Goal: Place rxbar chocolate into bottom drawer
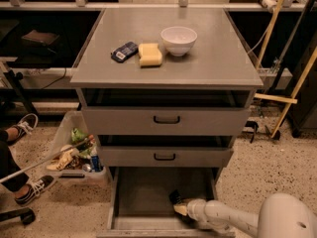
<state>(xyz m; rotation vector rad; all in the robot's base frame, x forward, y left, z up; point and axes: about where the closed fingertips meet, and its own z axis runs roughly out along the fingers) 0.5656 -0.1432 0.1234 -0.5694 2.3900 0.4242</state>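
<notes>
The bottom drawer (143,190) of the grey cabinet is pulled open and shows its flat grey inside. My gripper (179,206) reaches in from the lower right on a white arm and sits low over the drawer's front right part. A small dark flat piece, the rxbar chocolate (174,197), sticks out up and to the left from the gripper's pale tip. It lies there, on the drawer floor.
The two upper drawers (166,119) with black handles are partly open. On the cabinet top stand a white bowl (179,39), a yellow sponge (149,54) and a dark blue packet (124,51). A bin of clutter (77,152) and a person's shoes (34,188) are at the left.
</notes>
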